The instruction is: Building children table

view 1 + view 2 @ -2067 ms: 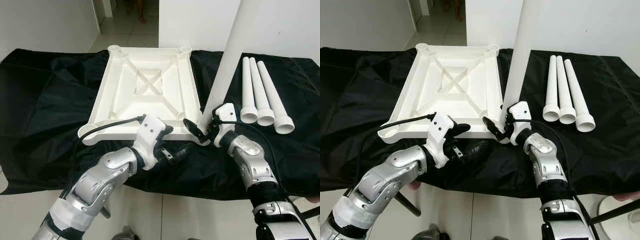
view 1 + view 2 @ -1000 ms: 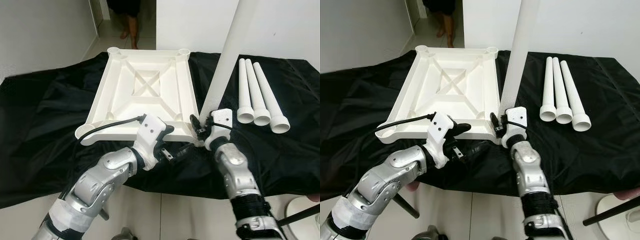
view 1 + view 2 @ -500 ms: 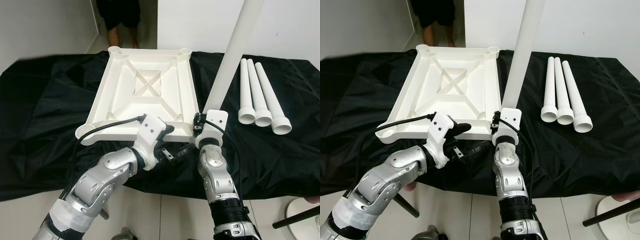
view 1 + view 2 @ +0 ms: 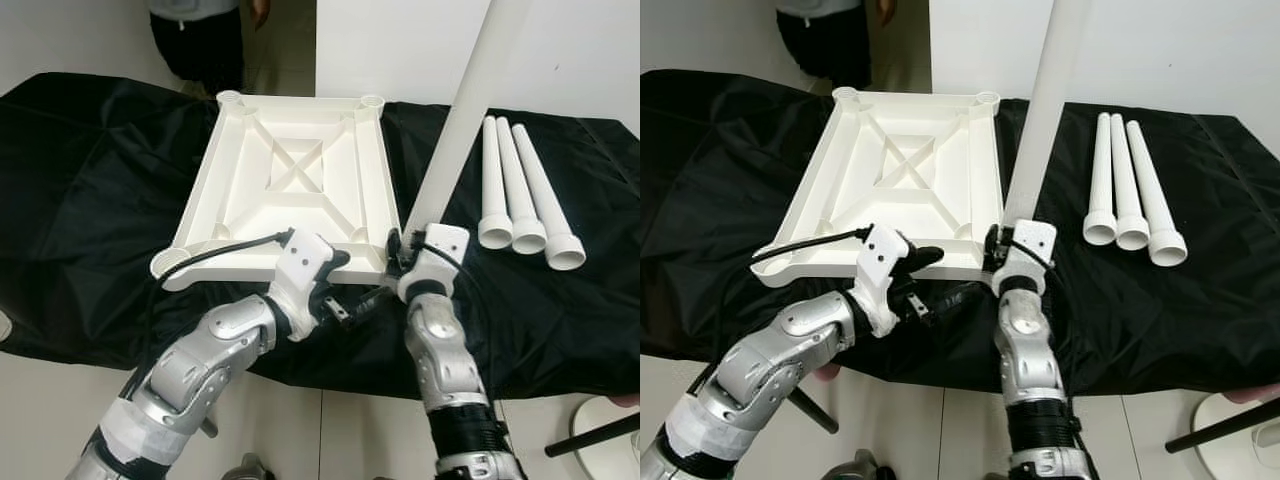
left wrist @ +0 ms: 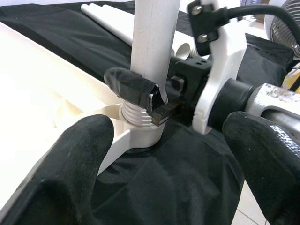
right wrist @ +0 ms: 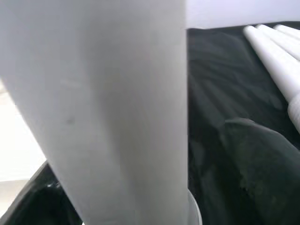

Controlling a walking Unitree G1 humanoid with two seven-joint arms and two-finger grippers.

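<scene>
Seating the first table leg (image 4: pixel 462 120) in the tabletop's (image 4: pixel 290 180) near right corner socket, the right gripper (image 5: pixel 154 101) is open around it; the left gripper (image 4: pixel 355 303) hangs open beside it, and three legs (image 4: pixel 520 195) lie unfitted on the black cloth (image 4: pixel 90 200).

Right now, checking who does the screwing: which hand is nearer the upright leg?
Right. The right hand is open around the upright leg at its threaded base; the left hand hovers open just beside the socket.

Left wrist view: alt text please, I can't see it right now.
The right tool is open around an upright white leg at its threaded base, seated in the tabletop's corner socket. The left tool's black fingers frame the scene, open, over black cloth.
</scene>
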